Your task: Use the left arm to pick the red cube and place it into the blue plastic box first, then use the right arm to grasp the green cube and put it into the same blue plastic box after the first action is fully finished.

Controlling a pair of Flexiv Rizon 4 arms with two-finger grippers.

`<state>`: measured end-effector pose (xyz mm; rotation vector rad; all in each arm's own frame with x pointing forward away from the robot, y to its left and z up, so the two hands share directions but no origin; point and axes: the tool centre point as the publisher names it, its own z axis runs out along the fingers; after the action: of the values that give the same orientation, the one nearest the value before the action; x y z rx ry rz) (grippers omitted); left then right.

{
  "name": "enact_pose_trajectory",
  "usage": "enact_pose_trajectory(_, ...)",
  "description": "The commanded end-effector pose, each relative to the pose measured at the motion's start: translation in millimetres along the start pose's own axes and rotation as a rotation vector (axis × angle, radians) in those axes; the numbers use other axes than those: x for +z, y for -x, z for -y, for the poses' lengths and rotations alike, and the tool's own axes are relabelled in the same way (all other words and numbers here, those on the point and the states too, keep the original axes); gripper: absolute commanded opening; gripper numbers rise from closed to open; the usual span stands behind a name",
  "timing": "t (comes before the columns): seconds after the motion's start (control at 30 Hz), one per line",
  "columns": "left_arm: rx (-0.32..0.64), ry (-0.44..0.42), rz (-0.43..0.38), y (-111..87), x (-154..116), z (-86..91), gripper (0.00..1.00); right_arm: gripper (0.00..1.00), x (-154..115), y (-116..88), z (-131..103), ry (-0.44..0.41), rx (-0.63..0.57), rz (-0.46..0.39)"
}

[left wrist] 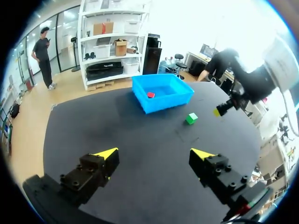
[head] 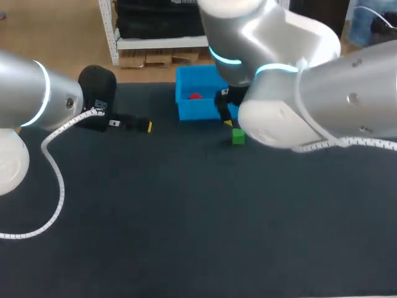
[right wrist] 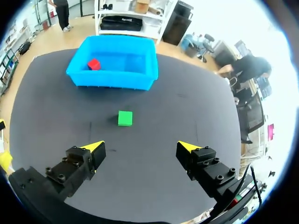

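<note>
Red cube already in blue plastic box, upper middle of head frame, so step 1 reads as done. L gripper is wide open w/ nothing in it, at upper left of head frame, well apart from box, prob to leave R arm room. R gripper is also wide open and empty. Green cube is on table near box's front wall, not touching, ahead of R fingers and approx centred on their gap. Looks like pre-grasp lineup. It's a cube, so no long axis. It sits flat, faces roughly square to box wall and finger gap, so little wrist twist needed imo.
</note>
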<state>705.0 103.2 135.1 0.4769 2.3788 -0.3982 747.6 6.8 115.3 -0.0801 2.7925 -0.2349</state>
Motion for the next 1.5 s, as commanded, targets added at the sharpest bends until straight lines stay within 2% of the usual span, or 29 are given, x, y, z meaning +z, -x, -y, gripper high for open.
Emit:
enact_pose_trajectory(0.03, 0.002, -0.01, 0.002, 0.1, 0, -2.3, 1.0, 1.0, 9, 11, -4, 0.018, 0.001, -0.121)
enact_pose_trajectory(0.37, 0.002, -0.01, 0.002, 0.1, 0, -2.3, 1.0, 1.0, 18, 11, -18, 0.053, -0.003, -0.133)
enact_pose_trajectory(0.7, 0.002, -0.01, 0.002, 0.1, 0, -2.3, 1.0, 1.0, 51, 11, -24, 0.123, 0.021, -0.144)
enact_pose_trajectory(0.97, 0.002, -0.01, 0.002, 0.1, 0, -2.3, 1.0, 1.0, 72, 19, -29, 0.159, 0.042, -0.104)
enact_pose_trajectory(1.5, 0.002, -0.01, 0.002, 0.1, 0, -2.3, 1.0, 1.0, 107, 34, -41, 0.136, 0.018, -0.119)
